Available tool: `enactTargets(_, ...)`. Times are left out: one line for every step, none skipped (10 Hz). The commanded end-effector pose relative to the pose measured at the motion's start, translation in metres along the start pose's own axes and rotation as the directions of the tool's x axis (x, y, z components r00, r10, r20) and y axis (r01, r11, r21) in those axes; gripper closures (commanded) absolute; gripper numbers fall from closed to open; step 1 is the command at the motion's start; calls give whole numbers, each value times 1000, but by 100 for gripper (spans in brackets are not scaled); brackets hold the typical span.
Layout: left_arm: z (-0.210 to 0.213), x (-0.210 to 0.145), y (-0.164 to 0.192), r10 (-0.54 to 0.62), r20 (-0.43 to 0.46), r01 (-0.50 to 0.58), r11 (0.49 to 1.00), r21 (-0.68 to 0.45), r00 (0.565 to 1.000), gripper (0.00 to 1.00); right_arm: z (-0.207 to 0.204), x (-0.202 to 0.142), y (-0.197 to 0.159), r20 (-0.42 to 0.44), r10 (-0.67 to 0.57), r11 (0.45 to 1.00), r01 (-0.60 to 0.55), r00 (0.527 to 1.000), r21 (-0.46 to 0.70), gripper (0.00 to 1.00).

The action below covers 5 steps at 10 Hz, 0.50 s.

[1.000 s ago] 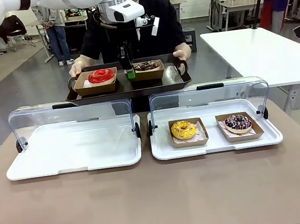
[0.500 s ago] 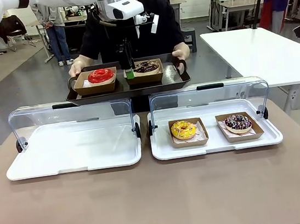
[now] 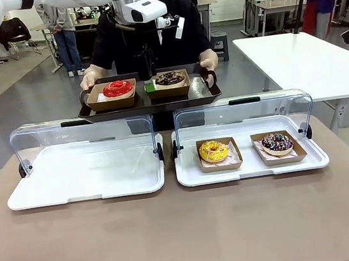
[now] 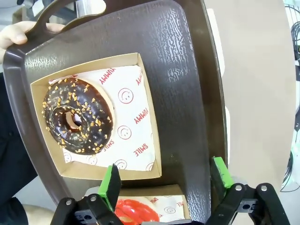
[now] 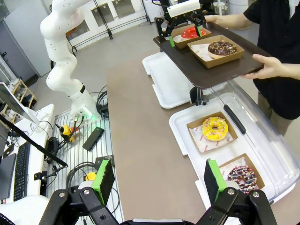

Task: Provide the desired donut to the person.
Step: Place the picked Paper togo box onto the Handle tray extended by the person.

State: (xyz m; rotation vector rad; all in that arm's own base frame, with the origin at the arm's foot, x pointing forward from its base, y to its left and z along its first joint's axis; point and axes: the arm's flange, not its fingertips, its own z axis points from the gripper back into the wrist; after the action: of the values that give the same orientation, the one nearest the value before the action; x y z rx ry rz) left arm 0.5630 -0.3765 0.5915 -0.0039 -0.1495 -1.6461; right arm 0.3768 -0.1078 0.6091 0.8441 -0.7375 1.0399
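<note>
- The person (image 3: 149, 37) in the black overshirt holds a dark brown plastic tray (image 3: 205, 91) level at the table's far edge.
- Left gripper (image 3: 150, 85) hangs over the tray's middle, jaws spread wide, gripping nothing.
- Right gripper (image 5: 157, 180) is wide open, empty.
- Chocolate nut-sprinkled donut (image 3: 169, 78) sits in its cardboard box toward the tray's right end.
- Red glazed donut (image 3: 117, 88) is boxed toward the left end.

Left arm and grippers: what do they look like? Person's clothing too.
Left arm: white, rounded glossy links, with a white box-shaped wrist unit. Left gripper and right gripper: black two-finger bodies with bolted knuckles and bright green pads. Black cables lie by the arm's base. The person wears a black short-sleeved overshirt.
</note>
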Motion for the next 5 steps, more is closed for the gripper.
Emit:
enactTargets(9,1,4,25,-2,-25,1000,-12,1000,0,0,0,0,15,9,1000,-9,1000,9,0)
enactTargets(9,1,5,55,-34,-55,998,-4,998,0,0,0,0,15,9,1000,-9,1000,9,0)
enactTargets(0,0,0,2,0,-2,1000,0,1000,0,0,0,0,15,9,1000,-9,1000,9,0)
enactTargets(0,0,0,2,0,-2,1000,0,1000,0,0,0,0,15,9,1000,-9,1000,9,0)
enactTargets(0,0,0,2,0,-2,1000,0,1000,0,0,0,0,15,9,1000,-9,1000,9,0)
